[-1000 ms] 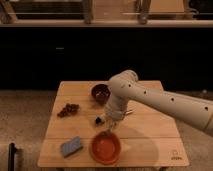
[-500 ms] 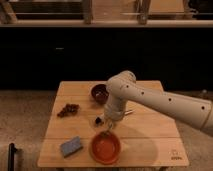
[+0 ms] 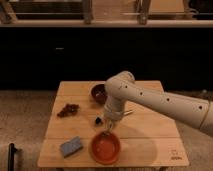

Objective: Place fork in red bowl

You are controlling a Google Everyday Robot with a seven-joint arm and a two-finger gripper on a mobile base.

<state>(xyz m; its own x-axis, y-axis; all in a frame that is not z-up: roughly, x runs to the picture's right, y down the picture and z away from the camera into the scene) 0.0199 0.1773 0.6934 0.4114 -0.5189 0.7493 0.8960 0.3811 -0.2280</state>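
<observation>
The red bowl (image 3: 105,148) sits near the front edge of the wooden table (image 3: 150,142), left of centre. My gripper (image 3: 106,124) hangs from the pale arm, which reaches in from the right, and is just above the bowl's far rim. A thin pale sliver (image 3: 106,131) that looks like the fork points down from the gripper toward the bowl. I cannot make out how it is held.
A smaller dark maroon bowl (image 3: 98,93) stands behind the arm. A small dark object (image 3: 98,120) lies just left of the gripper. A dark brown cluster (image 3: 67,110) lies at the left, and a grey-blue sponge (image 3: 71,146) left of the red bowl.
The gripper has shifted only slightly, staying above the red bowl's far rim. Nothing else on the table has moved.
</observation>
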